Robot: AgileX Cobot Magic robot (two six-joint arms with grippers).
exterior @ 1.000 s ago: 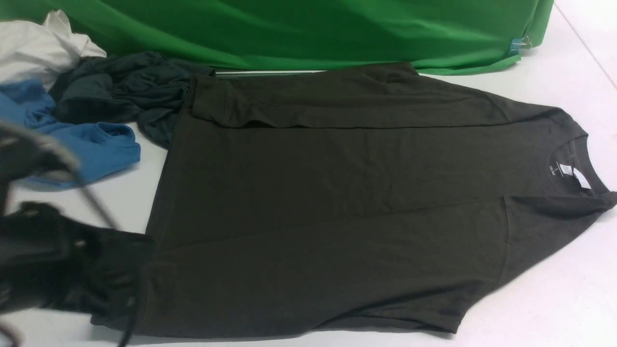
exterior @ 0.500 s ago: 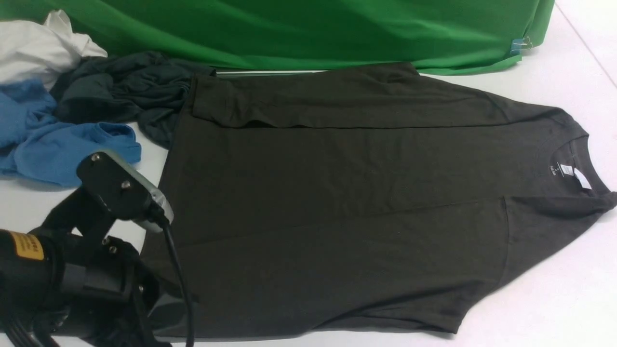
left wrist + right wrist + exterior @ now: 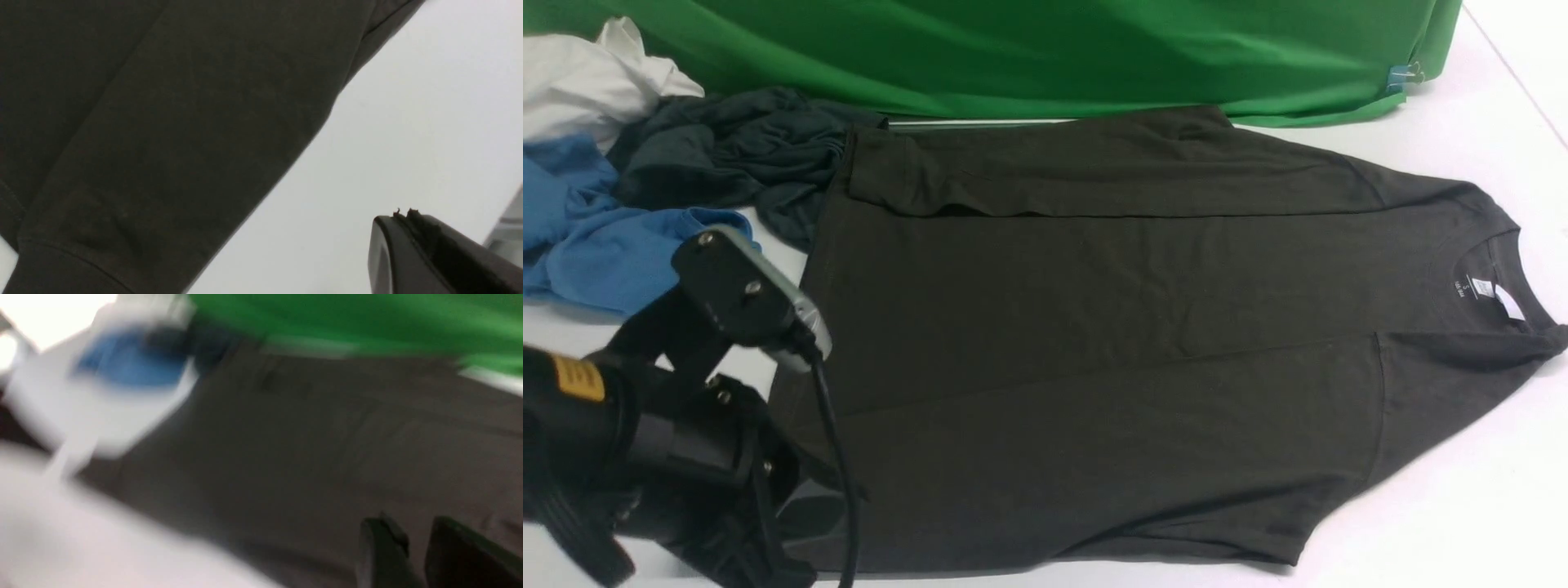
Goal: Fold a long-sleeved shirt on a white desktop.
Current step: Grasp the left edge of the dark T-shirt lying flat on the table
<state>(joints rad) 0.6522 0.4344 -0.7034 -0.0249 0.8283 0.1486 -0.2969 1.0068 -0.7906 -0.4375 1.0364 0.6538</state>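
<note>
The shirt [image 3: 1094, 327] looked soft, limp and light, so I'd have pinched its hem [image 3: 815, 253]. My left gripper [image 3: 404, 214] sat closed and empty, my right gripper [image 3: 412, 539] slightly apart

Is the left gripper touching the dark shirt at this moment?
Apart. In the left wrist view, bare white table shows between the closed left gripper and the nearest edge of the shirt.

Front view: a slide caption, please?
Dark shirt spread on a white table, sleeves folded in, robot's left arm at its hem.
</note>
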